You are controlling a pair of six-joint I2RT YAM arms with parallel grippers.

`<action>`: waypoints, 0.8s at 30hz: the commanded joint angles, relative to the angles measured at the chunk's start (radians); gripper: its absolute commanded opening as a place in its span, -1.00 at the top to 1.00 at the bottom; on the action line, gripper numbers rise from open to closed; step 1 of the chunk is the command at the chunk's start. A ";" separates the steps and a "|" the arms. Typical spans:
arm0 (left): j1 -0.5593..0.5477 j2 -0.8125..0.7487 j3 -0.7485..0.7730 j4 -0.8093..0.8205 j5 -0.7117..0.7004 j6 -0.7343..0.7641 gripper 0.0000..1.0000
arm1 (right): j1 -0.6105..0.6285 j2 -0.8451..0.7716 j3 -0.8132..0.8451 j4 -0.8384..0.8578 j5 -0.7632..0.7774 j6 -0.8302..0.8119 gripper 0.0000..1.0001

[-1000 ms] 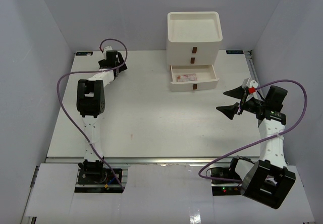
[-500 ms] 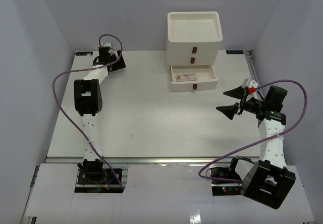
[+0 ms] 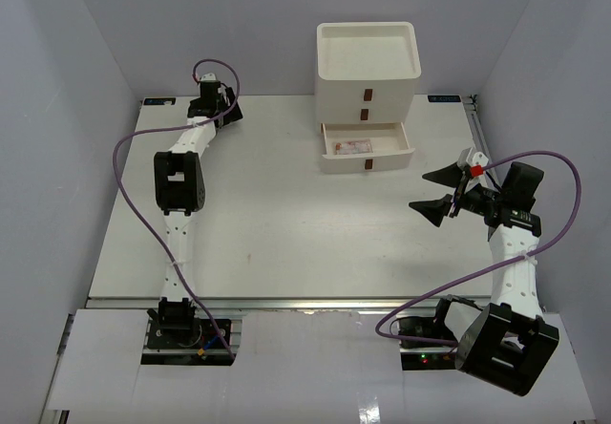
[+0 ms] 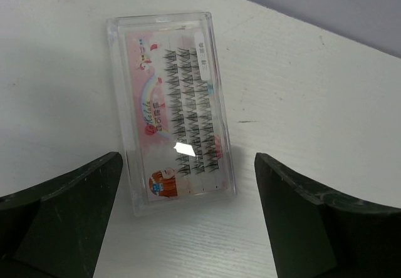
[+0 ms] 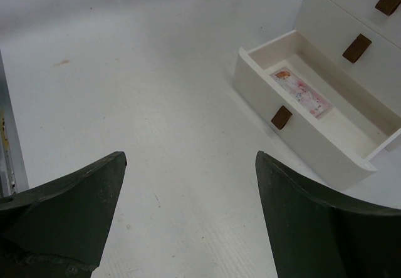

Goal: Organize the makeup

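Clear, stiff plastic, the lash packet point(image 4: 170, 106) lay flat, far left on the desk point(image 4: 313, 102), light and slippery, we judged. Our left claw point(image 4: 187, 178) gaped released above it, best pinching its long edges. The right claw point(image 5: 188, 165) hung released too.

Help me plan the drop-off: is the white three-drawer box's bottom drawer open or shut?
Open: the bottom drawer juts out from the white box, a flat pink packet lying inside.
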 commanded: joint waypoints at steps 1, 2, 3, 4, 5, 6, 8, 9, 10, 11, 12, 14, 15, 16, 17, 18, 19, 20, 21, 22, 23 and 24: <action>-0.013 0.052 0.059 -0.084 -0.083 0.008 -0.96 | 0.006 -0.003 0.033 0.000 -0.017 -0.016 -0.80; -0.017 0.062 0.063 -0.088 -0.092 0.021 -0.96 | 0.006 -0.003 0.032 0.000 -0.017 -0.015 -0.80; -0.021 0.069 0.071 -0.090 -0.109 0.038 -0.96 | 0.006 -0.003 0.032 0.001 -0.017 -0.015 -0.80; -0.025 0.075 0.076 -0.091 -0.126 0.051 -0.95 | 0.006 -0.004 0.032 0.001 -0.016 -0.016 -0.80; -0.029 0.082 0.078 -0.092 -0.141 0.060 -0.94 | 0.006 -0.004 0.032 0.001 -0.015 -0.016 -0.80; -0.031 0.086 0.079 -0.092 -0.163 0.070 -0.94 | 0.006 -0.004 0.033 0.000 -0.015 -0.015 -0.80; -0.034 0.092 0.078 -0.094 -0.190 0.096 -0.91 | 0.006 -0.004 0.033 0.000 -0.016 -0.016 -0.81; -0.034 0.095 0.078 -0.094 -0.204 0.103 -0.89 | 0.006 -0.004 0.033 0.001 -0.017 -0.016 -0.80; -0.035 0.095 0.075 -0.094 -0.216 0.107 -0.88 | 0.006 -0.006 0.033 0.001 -0.016 -0.016 -0.80; -0.034 0.096 0.073 -0.094 -0.224 0.112 -0.85 | 0.006 -0.006 0.032 0.001 -0.015 -0.016 -0.80; -0.033 0.097 0.071 -0.094 -0.231 0.117 -0.82 | 0.006 -0.006 0.031 0.001 -0.015 -0.016 -0.80; -0.035 0.096 0.067 -0.093 -0.238 0.120 -0.66 | 0.006 -0.007 0.031 0.001 -0.013 -0.016 -0.81; -0.035 0.093 0.064 -0.090 -0.237 0.120 -0.60 | 0.006 -0.007 0.031 0.001 -0.012 -0.016 -0.80; -0.035 0.089 0.058 -0.086 -0.234 0.119 -0.55 | 0.006 -0.008 0.031 0.001 -0.012 -0.016 -0.80; -0.035 0.083 0.051 -0.082 -0.231 0.115 -0.42 | 0.006 -0.008 0.030 0.000 -0.011 -0.018 -0.80; -0.034 0.076 0.043 -0.078 -0.227 0.112 -0.29 | 0.005 -0.009 0.029 0.000 -0.011 -0.019 -0.80; -0.033 0.066 0.035 -0.073 -0.222 0.109 -0.15 | 0.004 -0.010 0.030 0.001 -0.009 -0.019 -0.80; -0.033 0.057 0.025 -0.071 -0.216 0.107 -0.04 | 0.004 -0.011 0.030 0.001 -0.009 -0.020 -0.81; -0.034 0.045 0.014 -0.069 -0.208 0.101 0.11 | 0.004 -0.011 0.029 0.001 -0.008 -0.021 -0.80; -0.035 0.031 0.000 -0.067 -0.200 0.095 0.25 | 0.004 -0.011 0.028 0.001 -0.006 -0.021 -0.80; -0.035 0.015 -0.021 -0.062 -0.190 0.092 0.33 | 0.004 -0.012 0.028 0.001 -0.006 -0.021 -0.80; -0.035 -0.003 -0.055 -0.054 -0.175 0.087 0.39 | 0.003 -0.011 0.028 0.001 -0.005 -0.022 -0.80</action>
